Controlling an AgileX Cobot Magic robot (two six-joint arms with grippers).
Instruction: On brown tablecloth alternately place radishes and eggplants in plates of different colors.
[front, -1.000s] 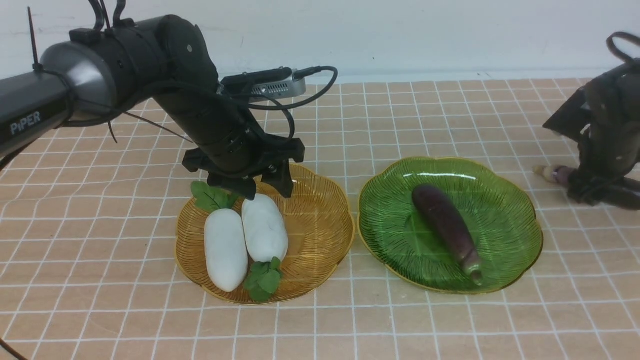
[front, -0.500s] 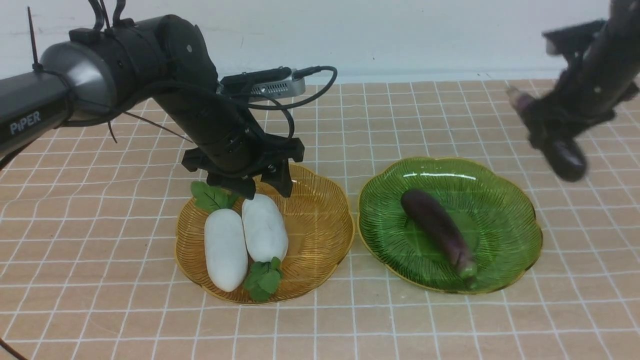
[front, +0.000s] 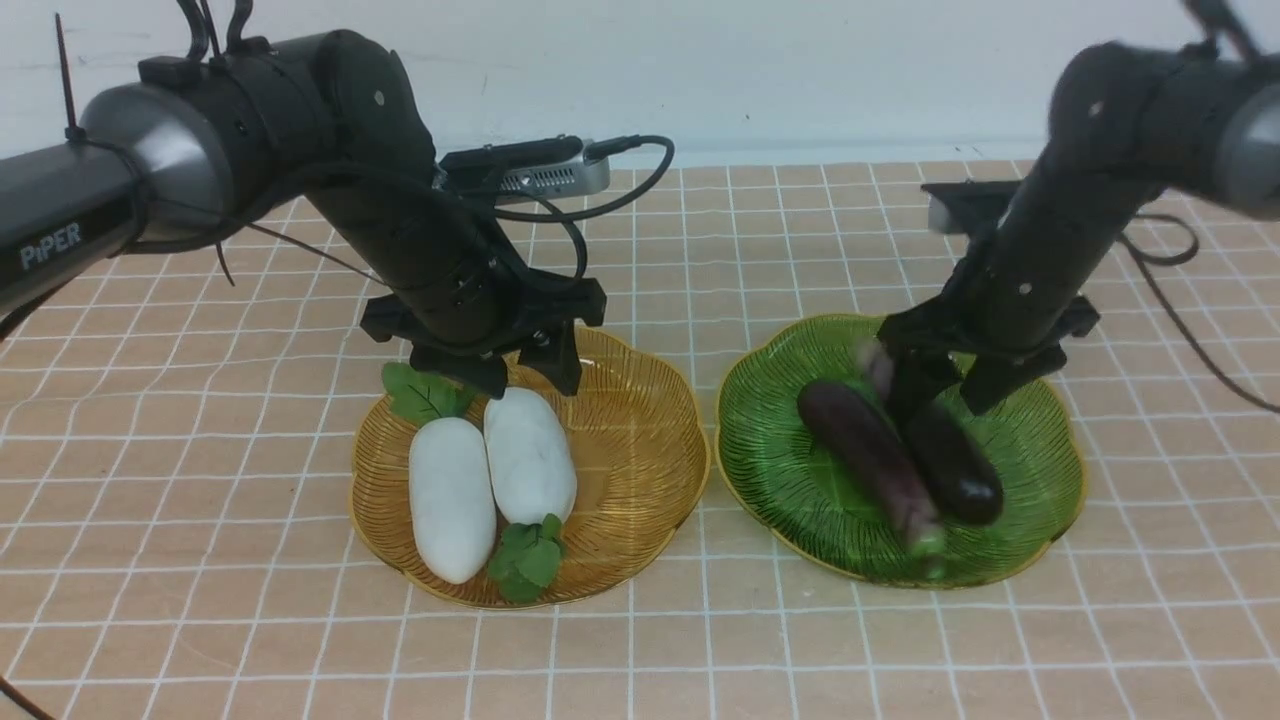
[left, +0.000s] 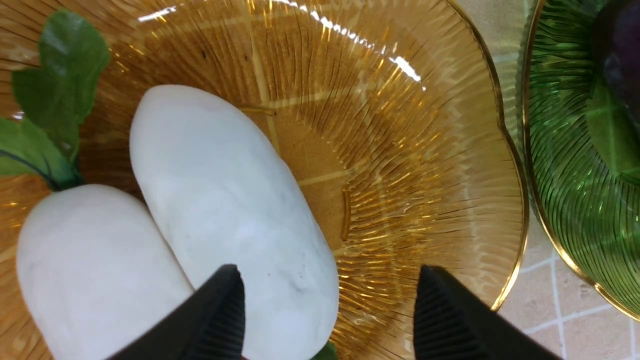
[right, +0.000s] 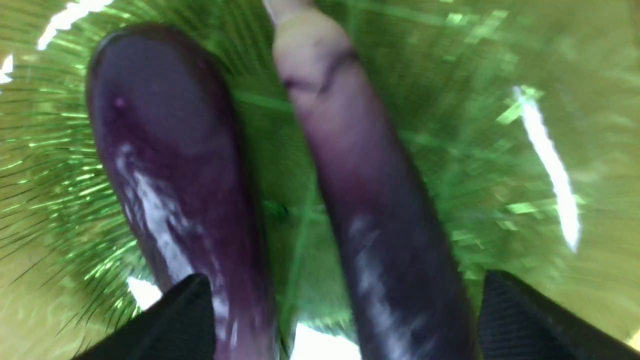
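Two robot arms work over a brown tablecloth (front: 200, 500) with a white grid, spread on the surface. On the left nothing has moved in the past second: the left gripper (front: 528, 382) hangs as before over the far side of the amber plate (front: 640, 470), jaws partly apart and empty, just above the right radish (front: 530, 455). On the right much has changed: a second ago the right gripper (front: 945, 400) was at the right edge of the surface, closed on the second eggplant (front: 960, 475); now it stands over the green plate (front: 1045, 450), jaws spread wide with a gap on each side of that eggplant, which looks released. This appears to be the last placement, so the task seems all but done, with only the arms to draw back.

Amber plate, left of the middle of the surface: two white radishes lie side by side, touching; the left radish (front: 450, 510) has its leaves toward the far edge, the right radish toward the near edge. Green plate, right of the middle, just beside the amber one, rims apart: the first eggplant (front: 865, 455) lies slanted, green stem toward the near edge, nudged slightly from before; the second eggplant lies close along its right side, pale stem toward the far edge; whether they touch I cannot tell
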